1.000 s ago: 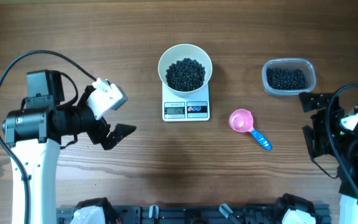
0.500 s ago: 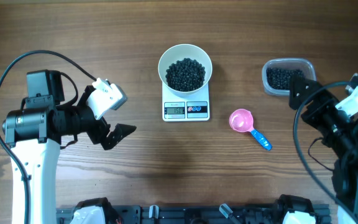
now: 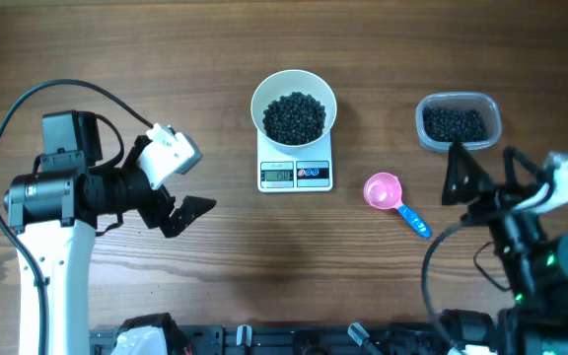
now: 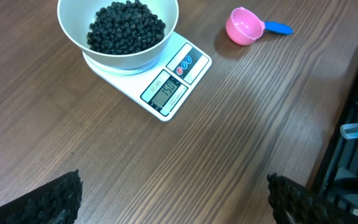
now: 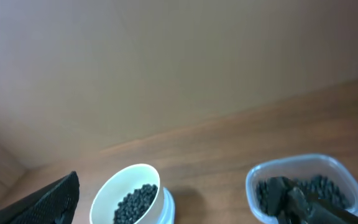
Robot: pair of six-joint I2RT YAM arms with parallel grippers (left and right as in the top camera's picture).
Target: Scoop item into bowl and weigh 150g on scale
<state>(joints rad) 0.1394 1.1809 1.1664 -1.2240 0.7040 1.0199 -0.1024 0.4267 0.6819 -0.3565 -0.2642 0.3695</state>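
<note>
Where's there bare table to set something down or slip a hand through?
Free: the wood between the left gripper and the scale, the front strip below scale and scoop, and the back left beyond the bowl. Crowded: the right, where scoop, tub and right gripper sit close.

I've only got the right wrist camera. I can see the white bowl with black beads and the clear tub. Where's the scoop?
Observer: The pink scoop lies empty on the table, between the scale and the tub.
Operator: Is the bowl on the scale?
Observer: Yes, the bowl sits on its platform.
Operator: Is the display on?
Observer: The display shows digits, but I can't read them for certain.
Operator: And the left gripper?
Observer: The left gripper is open and empty, left of the scale.
</note>
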